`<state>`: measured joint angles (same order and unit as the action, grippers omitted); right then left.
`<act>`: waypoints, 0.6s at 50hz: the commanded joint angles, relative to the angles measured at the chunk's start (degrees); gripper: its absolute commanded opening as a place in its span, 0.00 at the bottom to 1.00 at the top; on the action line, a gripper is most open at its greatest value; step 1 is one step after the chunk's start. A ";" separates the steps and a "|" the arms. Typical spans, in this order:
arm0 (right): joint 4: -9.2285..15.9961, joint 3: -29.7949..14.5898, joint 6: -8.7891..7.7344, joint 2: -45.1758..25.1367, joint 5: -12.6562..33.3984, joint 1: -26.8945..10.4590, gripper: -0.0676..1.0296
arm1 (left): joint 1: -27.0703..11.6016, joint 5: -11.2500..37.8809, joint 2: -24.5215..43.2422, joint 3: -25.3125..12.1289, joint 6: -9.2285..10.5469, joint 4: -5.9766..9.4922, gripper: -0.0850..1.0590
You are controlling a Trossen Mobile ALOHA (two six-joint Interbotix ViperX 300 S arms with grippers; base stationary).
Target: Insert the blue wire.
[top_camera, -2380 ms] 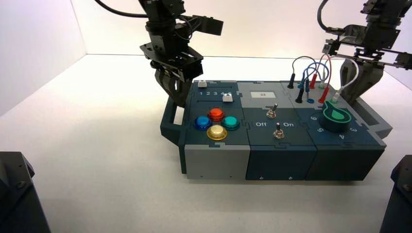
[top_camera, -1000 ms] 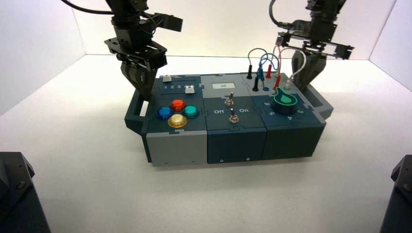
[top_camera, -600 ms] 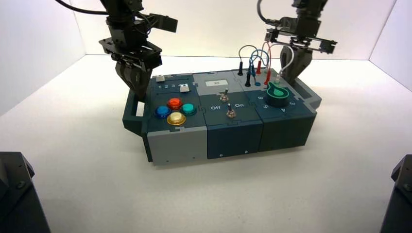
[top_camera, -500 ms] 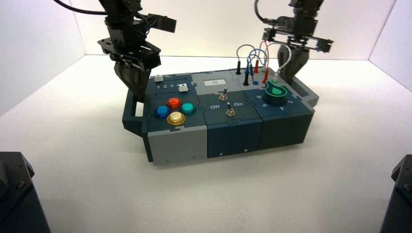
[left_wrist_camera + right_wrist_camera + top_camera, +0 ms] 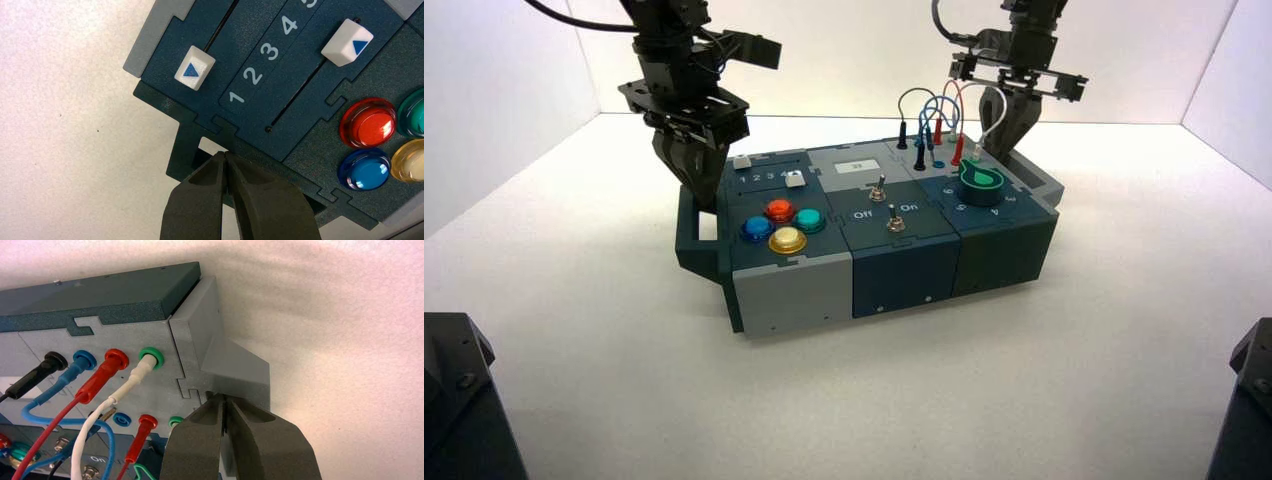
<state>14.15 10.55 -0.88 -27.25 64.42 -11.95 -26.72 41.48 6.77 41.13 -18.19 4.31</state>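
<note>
With both grippers' jaws together at its ends, left gripper (image 5: 692, 168) and right gripper (image 5: 1007, 132), you have swung the box (image 5: 894, 270) leftward and turned it, while the blue wire (image 5: 60, 385) keeps one plug loose beside its empty blue socket (image 5: 121, 418).

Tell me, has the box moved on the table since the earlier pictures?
Yes. The box has slid toward the table's left side and turned, judged against the back wall corner; both shut hands rest against its ends.

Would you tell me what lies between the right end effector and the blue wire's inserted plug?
In the right wrist view, a red plug and a white plug stand between the right end effector and the blue wire.
</note>
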 commanded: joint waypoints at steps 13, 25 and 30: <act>4.31 2.81 1.85 4.31 0.35 -8.17 0.04 | -2.99 0.00 -6.42 -0.88 -0.35 0.88 0.05; 4.22 2.72 2.29 8.70 1.93 -8.26 0.04 | -3.43 0.53 -10.99 -1.32 -0.35 0.97 0.05; 3.96 2.81 2.37 9.84 2.64 -8.26 0.04 | -3.43 1.05 -11.34 -1.49 -0.35 0.88 0.05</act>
<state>17.49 14.06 1.23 -21.01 66.36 -19.34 -30.23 42.28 -2.55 41.04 -18.28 5.36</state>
